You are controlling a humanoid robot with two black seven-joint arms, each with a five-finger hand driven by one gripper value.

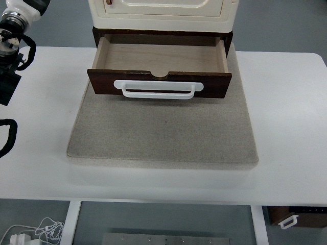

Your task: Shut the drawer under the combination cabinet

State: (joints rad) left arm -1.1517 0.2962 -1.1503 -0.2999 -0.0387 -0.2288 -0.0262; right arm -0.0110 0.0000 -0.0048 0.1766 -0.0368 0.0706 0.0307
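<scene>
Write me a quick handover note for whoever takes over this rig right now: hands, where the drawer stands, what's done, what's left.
Left hand: at the top left corner, raised off the table, mostly cropped; its fingers are out of view.
Right hand: not in view.
Drawer: pulled fully open under the cream cabinet, empty inside, white handle facing the near edge. Cabinet sits on the grey mat on the white table.
Done: nothing; no hand is touching the drawer.
Left: bring a hand to the drawer front and push it shut.
</scene>
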